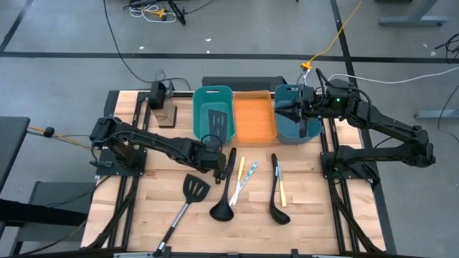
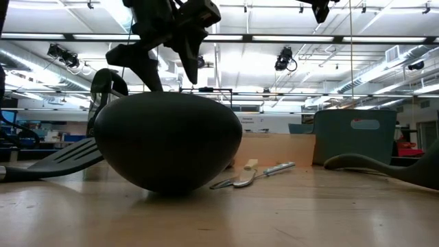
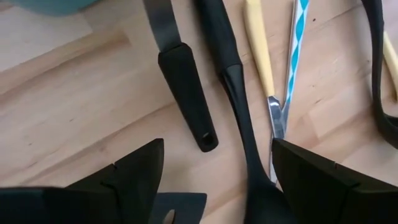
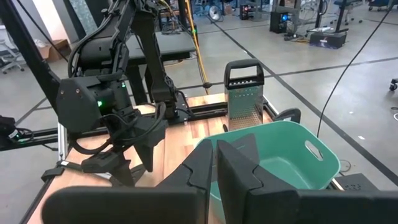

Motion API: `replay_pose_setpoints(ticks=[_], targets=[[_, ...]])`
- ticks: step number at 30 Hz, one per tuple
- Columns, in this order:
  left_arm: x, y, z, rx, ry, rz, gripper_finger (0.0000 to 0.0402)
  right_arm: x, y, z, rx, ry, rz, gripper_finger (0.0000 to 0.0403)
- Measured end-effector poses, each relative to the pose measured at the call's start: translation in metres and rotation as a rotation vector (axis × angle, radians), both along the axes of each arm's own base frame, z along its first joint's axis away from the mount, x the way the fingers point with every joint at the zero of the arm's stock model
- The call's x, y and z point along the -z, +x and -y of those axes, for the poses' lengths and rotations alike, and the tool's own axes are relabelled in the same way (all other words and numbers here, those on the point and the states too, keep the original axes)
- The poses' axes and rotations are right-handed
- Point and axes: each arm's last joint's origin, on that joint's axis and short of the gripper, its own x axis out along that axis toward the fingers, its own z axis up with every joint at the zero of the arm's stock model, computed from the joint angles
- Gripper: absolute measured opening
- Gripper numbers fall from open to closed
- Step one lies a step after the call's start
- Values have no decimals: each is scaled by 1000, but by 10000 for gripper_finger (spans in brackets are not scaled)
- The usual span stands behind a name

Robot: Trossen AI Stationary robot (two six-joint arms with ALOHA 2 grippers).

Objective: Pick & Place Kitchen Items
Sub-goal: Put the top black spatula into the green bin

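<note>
Black utensils lie on the wooden table (image 1: 301,215): one slotted spatula (image 1: 188,201), two ladles (image 1: 226,188) (image 1: 277,193), plus three thin sticks (two yellow, one teal-and-white). A second spatula (image 1: 219,118) sits in the left teal bin (image 1: 213,92). Left gripper (image 1: 219,163) hovers with fingers spread over the first ladle's handle; right gripper (image 1: 288,107), fingers closed and empty, hangs over the right teal bin (image 1: 289,132).

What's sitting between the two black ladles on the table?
In the high view, between the left ladle and the right ladle lie two thin utensils, one yellow-handled, one teal-striped.
</note>
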Motion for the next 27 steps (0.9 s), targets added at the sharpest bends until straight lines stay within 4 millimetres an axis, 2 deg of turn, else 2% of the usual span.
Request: replay_pose_setpoints(ticks=[15,27], targets=[[0,-1,-1,-43,18,-1,302,0,0,0,0,-1,0,27],[22,8,1,-72,10,-64,302,0,0,0,0,-1,0,27]])
